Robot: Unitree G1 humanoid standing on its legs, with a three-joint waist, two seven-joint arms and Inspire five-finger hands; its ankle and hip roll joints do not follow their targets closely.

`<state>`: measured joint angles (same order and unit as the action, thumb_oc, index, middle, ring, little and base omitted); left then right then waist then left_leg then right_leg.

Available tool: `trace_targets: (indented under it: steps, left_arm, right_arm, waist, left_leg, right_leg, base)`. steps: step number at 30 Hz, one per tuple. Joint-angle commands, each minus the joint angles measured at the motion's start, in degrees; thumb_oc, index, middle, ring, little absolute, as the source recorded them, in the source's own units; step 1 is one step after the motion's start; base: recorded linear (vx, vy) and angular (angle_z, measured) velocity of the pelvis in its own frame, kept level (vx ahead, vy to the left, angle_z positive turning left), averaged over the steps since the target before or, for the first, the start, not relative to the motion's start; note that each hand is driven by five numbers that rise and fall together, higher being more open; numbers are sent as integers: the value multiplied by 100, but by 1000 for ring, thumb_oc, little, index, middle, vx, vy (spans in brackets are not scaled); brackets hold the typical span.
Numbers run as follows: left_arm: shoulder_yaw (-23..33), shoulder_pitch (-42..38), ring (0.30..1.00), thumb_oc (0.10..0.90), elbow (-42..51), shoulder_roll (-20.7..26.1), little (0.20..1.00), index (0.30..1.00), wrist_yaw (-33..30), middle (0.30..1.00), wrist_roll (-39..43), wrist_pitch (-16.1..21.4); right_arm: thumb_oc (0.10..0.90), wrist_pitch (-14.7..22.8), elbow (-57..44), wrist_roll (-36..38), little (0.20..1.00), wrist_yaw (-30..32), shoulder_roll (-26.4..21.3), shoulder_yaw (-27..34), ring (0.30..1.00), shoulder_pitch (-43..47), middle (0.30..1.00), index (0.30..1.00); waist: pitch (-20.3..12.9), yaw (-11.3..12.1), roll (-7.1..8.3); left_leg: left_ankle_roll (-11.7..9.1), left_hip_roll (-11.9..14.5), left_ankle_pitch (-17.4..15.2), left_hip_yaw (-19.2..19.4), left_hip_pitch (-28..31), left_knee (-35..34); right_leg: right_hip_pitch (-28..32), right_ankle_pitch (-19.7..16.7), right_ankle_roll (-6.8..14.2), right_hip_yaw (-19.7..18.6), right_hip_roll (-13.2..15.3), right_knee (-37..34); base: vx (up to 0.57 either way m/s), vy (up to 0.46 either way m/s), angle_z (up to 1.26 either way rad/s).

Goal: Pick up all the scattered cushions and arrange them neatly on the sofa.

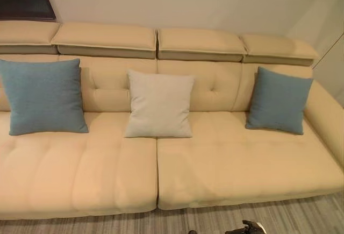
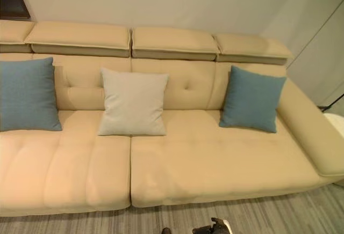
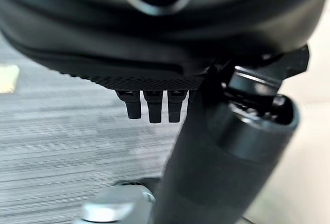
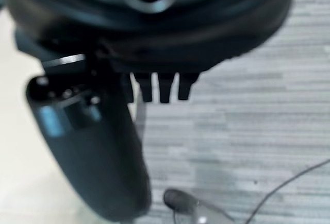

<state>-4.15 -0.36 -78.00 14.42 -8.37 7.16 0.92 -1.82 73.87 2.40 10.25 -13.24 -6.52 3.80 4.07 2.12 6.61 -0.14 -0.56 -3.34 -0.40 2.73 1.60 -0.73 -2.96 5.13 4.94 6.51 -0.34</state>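
Beige sofa [image 1: 215,164] beyond my lowered left hand [image 3: 154,105] and right hand [image 4: 162,87], both empty with fingers straight, holds three cushions [image 1: 159,105] upright, so tidying looks finished.

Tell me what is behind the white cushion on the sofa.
The white cushion leans against the sofa backrest, between two blue cushions. Tufted backrest shows around its edges; the part directly behind it is covered, so anything there cannot be seen.

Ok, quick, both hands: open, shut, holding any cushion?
Left hand: open, fingers straight, holding nothing, over the floor.
Right hand: open, fingers straight, holding nothing.
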Motion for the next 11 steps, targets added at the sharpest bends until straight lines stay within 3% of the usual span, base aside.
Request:
trace_targets:
  steps: [1, 11]
  left_arm:
    - [23, -280, 900, 800, 73, -146, 900, 900, -58, 900, 47, 171]
    - [-210, -344, 900, 800, 135, -263, 900, 900, 50, 900, -9, 175]
  right_arm:
    - [800, 85, 116, -111, 900, 43, -165, -130, 900, 240, 900, 900]
    - [800, 58, 272, -224, 900, -43, -113, -326, 900, 207, 900, 900]
  waist:
    - [101, -47, -310]
    - [74, -164, -426]
  left_leg:
    - [42, -225, -198, -117, -349, -125]
    - [-60, -122, -91, -164, -98, -331]
  right_leg:
    - [213, 548, 295, 35, -10, 162]
    - [455, 521, 148, -83, -228, -242]
  base:
    - [-5, -41, -4]
    - [18, -59, 0]
